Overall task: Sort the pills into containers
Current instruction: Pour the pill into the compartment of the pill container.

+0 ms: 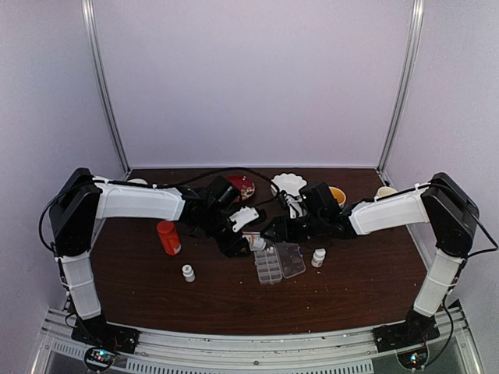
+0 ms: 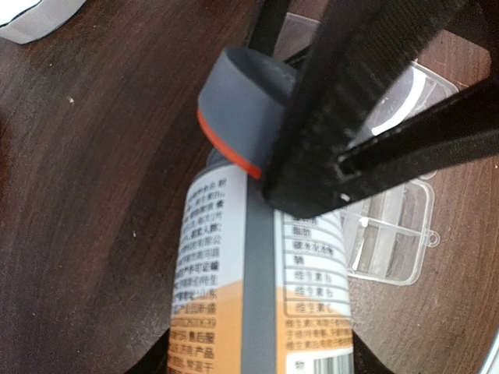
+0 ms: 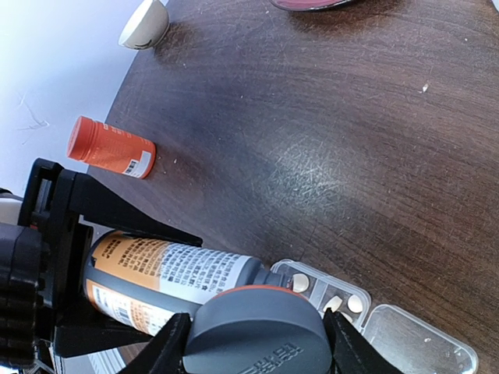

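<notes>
The left pincer (image 2: 261,358) is clamped on the orange-label bottle (image 2: 214,249), the right pincer (image 3: 257,344) on its grey cap (image 3: 257,318) (pill box (image 2: 390,234) with pills (image 3: 300,282) just beside it).

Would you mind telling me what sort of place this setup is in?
Probably a lab test booth: plain white walls with metal corner posts enclose a dark table, with two robot arms bolted to a rail.

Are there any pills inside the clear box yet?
Yes, a few pale pills lie in the cells of the clear pill box, beside the grey-capped bottle.
</notes>
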Controlling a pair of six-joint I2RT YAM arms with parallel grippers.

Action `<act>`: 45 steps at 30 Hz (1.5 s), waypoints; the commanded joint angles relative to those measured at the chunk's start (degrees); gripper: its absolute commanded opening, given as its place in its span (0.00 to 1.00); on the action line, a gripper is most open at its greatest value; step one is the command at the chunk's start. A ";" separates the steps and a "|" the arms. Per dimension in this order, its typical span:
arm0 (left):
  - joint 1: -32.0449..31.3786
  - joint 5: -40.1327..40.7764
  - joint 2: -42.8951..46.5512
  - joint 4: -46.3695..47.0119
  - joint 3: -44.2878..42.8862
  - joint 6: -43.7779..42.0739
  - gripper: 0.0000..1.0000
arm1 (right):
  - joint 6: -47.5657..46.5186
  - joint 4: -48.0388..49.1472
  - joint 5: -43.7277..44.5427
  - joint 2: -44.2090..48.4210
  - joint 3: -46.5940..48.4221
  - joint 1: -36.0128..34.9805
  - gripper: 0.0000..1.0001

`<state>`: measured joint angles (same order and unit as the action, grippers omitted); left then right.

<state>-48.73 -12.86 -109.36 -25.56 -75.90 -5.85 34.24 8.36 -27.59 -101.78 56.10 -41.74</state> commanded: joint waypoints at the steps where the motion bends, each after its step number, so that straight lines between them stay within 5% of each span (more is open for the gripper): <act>1: 1.11 0.22 2.31 5.52 1.64 1.81 0.00 | -0.41 0.51 0.41 1.49 -0.19 0.16 0.00; 16: 2.15 0.51 1.72 3.92 3.50 1.20 0.00 | -1.21 -0.33 1.05 2.06 2.22 0.17 0.00; 36: 2.17 -2.47 -0.11 1.96 2.01 0.29 0.00 | -8.70 -15.48 8.37 -2.30 10.46 -2.17 0.00; 41: 2.15 -2.44 -0.22 1.57 1.72 -0.01 0.00 | -5.92 -4.03 8.71 6.01 3.53 0.07 0.00; 45: 2.17 -2.80 -0.45 1.15 1.40 -0.34 0.00 | -6.61 -5.84 4.68 3.69 6.04 0.14 0.00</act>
<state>-46.92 -14.39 -109.19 -24.67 -72.86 -5.08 27.40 -0.69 -20.75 -98.04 60.51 -42.04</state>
